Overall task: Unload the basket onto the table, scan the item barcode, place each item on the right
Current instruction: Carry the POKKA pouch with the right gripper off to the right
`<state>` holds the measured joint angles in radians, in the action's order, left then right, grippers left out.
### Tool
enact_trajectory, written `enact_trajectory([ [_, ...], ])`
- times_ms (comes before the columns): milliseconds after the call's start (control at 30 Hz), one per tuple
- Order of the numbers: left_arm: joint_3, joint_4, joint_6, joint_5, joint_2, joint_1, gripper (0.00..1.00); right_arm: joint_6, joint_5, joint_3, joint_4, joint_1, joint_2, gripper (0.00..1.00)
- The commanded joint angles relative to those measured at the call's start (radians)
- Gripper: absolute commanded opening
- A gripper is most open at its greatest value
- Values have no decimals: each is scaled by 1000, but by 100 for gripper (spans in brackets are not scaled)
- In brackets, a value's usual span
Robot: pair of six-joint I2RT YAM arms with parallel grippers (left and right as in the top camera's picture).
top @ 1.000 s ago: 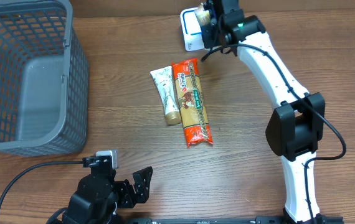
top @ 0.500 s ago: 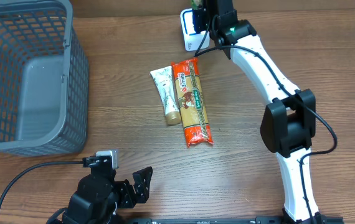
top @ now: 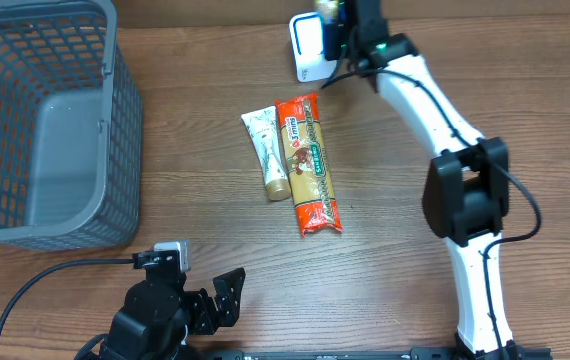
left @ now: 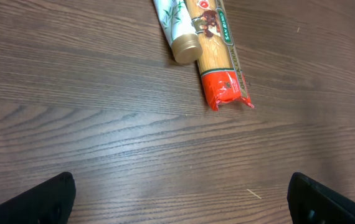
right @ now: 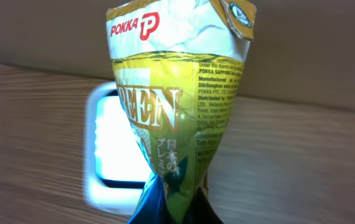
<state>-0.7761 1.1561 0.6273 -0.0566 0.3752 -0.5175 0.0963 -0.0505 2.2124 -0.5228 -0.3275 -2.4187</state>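
Observation:
A crumpled green-and-yellow Pokka green tea packet (right: 177, 93) stands upright in the right wrist view, pinched at its lower end by my right gripper (right: 179, 200), which is shut on it. Behind the packet lies the white scanner (right: 103, 180) with its bright window. From overhead the right gripper (top: 343, 18) hangs at the table's far edge, just right of the scanner (top: 308, 45). My left gripper (top: 227, 295) is held well above the table at the front left, open and holding nothing; its dark fingertips (left: 40, 200) show at the bottom corners of the left wrist view.
An orange pasta packet (top: 307, 165) and a cream tube (top: 267, 152) lie side by side mid-table; both also show in the left wrist view, the pasta packet (left: 218, 50) and the tube (left: 177, 28). A grey mesh basket (top: 115, 130) stands at the left.
The right gripper with the packet has shifted a little farther toward the far edge, beside the scanner. The left arm has not moved.

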Motion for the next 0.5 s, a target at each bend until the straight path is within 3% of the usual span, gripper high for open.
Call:
enact_trajectory([
  [0,2,0,8,2,-4,-6,99,116,-26,61,-51,130,167,4],
  [233,2,0,8,1,-4,-6,100,241,-26,61,-303,385,204,4],
  [467,2,0,8,2,-4,-6,100,229,-23,31,-481,654,195,4],
])
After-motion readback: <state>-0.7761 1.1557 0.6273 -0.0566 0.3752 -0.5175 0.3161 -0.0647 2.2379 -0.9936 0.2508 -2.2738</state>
